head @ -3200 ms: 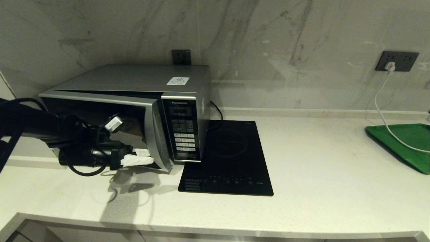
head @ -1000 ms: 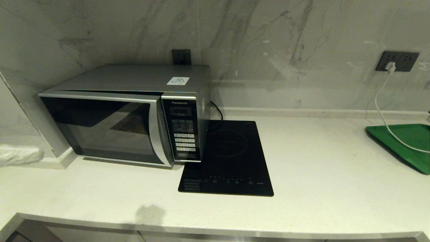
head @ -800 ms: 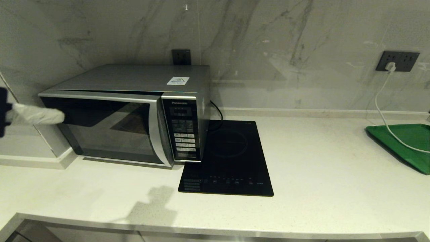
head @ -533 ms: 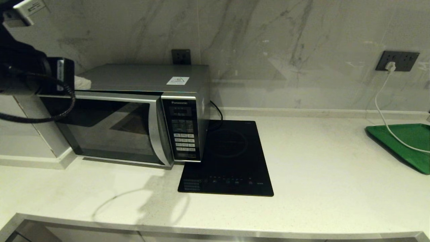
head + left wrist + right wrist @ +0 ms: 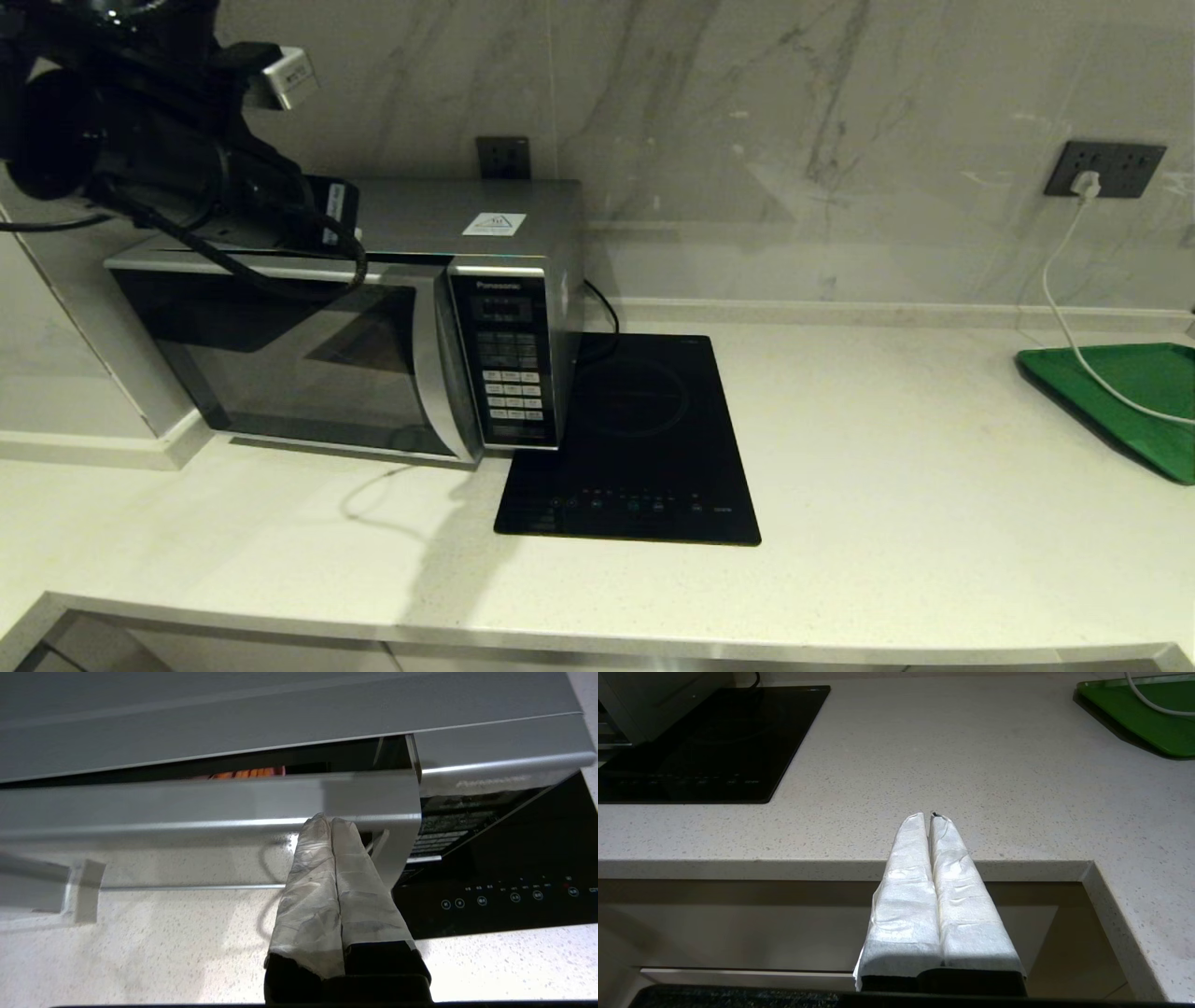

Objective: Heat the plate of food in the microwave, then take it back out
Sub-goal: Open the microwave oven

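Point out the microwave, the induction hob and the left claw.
microwave (image 5: 401, 219): head view, silver-grey top panel.
induction hob (image 5: 644, 420): head view, middle of the black glass.
left claw (image 5: 329, 821): left wrist view, wrapped fingertips pressed together at the door's top edge.

Dim, greenish-warm light. The arm's shadow falls on the countertop (image 5: 448, 560) toward 6 o'clock. Soft glare streaks the microwave (image 5: 280, 821) door edge.

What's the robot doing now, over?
Left hand shut, above the microwave door's top edge. Door ajar, food inside. Right hand shut, parked.
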### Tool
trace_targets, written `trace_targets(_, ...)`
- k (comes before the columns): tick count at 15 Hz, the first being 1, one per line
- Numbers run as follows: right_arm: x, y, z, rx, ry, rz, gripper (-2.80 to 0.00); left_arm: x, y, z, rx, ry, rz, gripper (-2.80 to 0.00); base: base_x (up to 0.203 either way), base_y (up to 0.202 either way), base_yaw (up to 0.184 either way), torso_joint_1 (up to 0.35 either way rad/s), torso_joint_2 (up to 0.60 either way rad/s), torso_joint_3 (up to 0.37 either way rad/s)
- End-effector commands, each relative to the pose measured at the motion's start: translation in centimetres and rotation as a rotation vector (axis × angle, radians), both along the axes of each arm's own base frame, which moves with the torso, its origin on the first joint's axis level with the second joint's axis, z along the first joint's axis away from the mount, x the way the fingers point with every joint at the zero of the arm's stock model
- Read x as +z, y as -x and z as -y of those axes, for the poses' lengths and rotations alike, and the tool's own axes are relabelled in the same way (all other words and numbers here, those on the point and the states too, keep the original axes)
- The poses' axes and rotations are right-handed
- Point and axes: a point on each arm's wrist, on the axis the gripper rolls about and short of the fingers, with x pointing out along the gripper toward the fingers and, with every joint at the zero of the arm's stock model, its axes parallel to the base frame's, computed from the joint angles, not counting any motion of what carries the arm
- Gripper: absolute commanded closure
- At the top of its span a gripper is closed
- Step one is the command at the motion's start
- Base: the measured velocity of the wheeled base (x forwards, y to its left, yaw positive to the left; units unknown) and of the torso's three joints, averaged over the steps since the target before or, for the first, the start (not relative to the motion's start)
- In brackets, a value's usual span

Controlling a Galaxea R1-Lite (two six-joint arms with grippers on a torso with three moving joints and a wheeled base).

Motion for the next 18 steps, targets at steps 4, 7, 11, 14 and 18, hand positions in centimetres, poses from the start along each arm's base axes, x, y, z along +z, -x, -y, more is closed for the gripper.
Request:
trace_targets(4, 0.0, 0.0, 0.0, 0.001, 0.000, 0.000, 0.00, -2.4, -4.3, 1.3, -0.017, -0.048, -0.033, 0.00, 0.000, 0.000, 0.000, 0.000, 0.00, 0.000)
trace_targets(7, 0.0, 0.0, 0.0, 0.001, 0.000, 0.000, 0.00, -3.0, -5.4, 1.6, -0.021, -0.053, -0.021, 0.00, 0.000, 0.000, 0.000, 0.000, 0.00, 0.000)
trace_targets(11, 0.0, 0.0, 0.0, 0.000, 0.000, 0.000, 0.00, -3.3, -6.0, 1.8, -0.031, -0.062, -0.005, 0.00, 0.000, 0.000, 0.000, 0.000, 0.00, 0.000)
trace_targets(14, 0.0, 0.0, 0.0, 0.000, 0.000, 0.000, 0.00, -3.2, -5.8, 1.8, -0.031, -0.061, -0.006, 0.00, 0.000, 0.000, 0.000, 0.000, 0.00, 0.000)
trace_targets(18, 0.0, 0.0, 0.0, 0.000, 0.000, 0.000, 0.00, -2.8, -4.9, 1.5, -0.028, -0.068, -0.029, 0.00, 0.000, 0.000, 0.000, 0.000, 0.00, 0.000)
